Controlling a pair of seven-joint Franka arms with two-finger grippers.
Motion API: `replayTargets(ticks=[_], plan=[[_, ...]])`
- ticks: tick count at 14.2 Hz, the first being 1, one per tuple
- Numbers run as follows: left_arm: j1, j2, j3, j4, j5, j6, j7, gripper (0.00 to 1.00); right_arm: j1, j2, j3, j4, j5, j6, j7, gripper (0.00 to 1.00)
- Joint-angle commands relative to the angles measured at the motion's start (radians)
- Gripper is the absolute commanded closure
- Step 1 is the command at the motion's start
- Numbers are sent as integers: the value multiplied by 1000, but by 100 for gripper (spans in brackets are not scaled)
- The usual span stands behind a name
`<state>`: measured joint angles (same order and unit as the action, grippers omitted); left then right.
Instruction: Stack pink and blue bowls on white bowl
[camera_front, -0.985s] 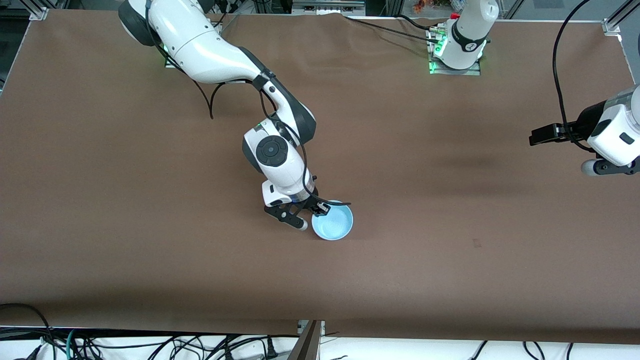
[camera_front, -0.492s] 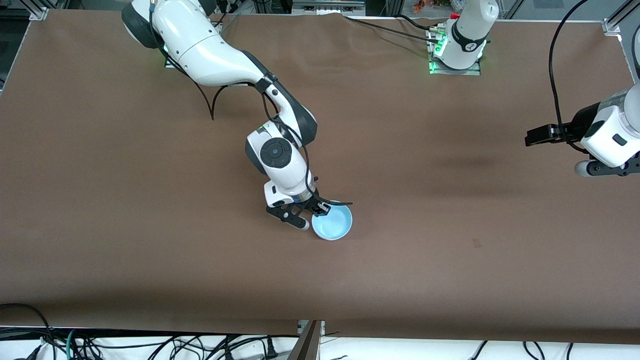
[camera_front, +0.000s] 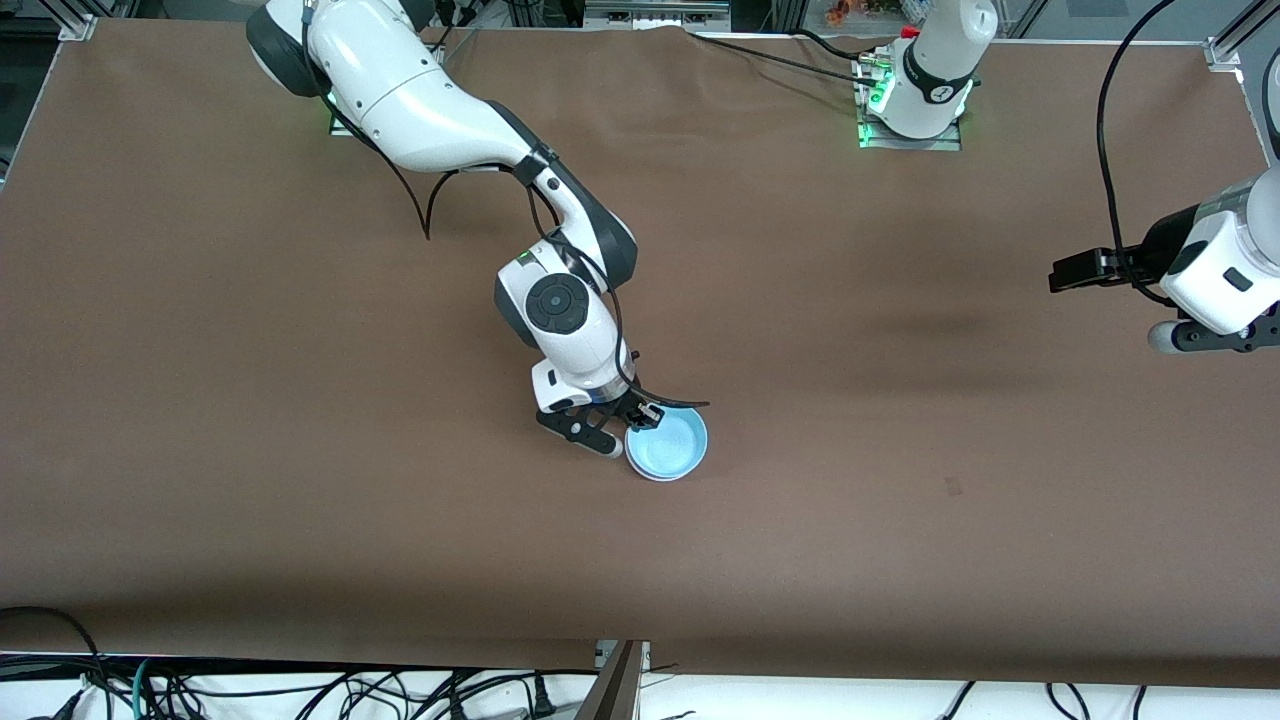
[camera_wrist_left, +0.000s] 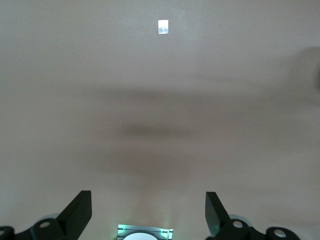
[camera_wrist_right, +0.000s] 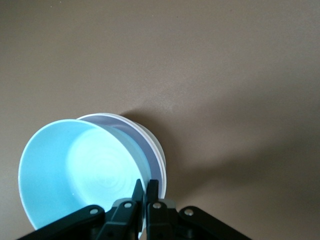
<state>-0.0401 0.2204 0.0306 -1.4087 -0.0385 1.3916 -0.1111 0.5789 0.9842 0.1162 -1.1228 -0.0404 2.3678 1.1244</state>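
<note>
My right gripper (camera_front: 628, 428) is shut on the rim of the light blue bowl (camera_front: 668, 441), near the table's middle. In the right wrist view the blue bowl (camera_wrist_right: 75, 170) tilts in the gripper (camera_wrist_right: 145, 189) and sits partly inside a pale bowl with a white rim (camera_wrist_right: 159, 159). That rim also shows in the front view (camera_front: 642, 470), just under the blue bowl. I cannot tell a pink bowl from a white one in the stack below. My left gripper (camera_front: 1212, 338) is open and empty, up over the left arm's end of the table.
The brown table (camera_front: 900, 500) is bare around the bowls. A small pale square mark (camera_wrist_left: 163, 26) lies on the table under the left wrist camera. Cables hang along the table's near edge (camera_front: 300, 690).
The right gripper has shifted slightly with the blue bowl and set it lower, so a white rim now shows under it. The left arm moved a little at first, then held still.
</note>
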Motion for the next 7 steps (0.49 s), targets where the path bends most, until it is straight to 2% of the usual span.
replayTargets(ticks=[1,4,5,6,7], plan=[[-4,14,0,30,12,-3,19,0,7,22,-6,40,-18,-10,-3,77],[-6,14,0,30,11,-3,19,0,-4,2,-9,44,-16,-77,-12,55],[-6,14,0,30,11,-3,19,0,-7,-13,-9,46,-16,-103,-15,33],[-6,14,0,30,11,-3,19,0,-16,-39,-10,46,-16,-125,-17,1],[-6,14,0,30,11,-3,19,0,-25,-67,-10,46,-18,-143,-18,0]])
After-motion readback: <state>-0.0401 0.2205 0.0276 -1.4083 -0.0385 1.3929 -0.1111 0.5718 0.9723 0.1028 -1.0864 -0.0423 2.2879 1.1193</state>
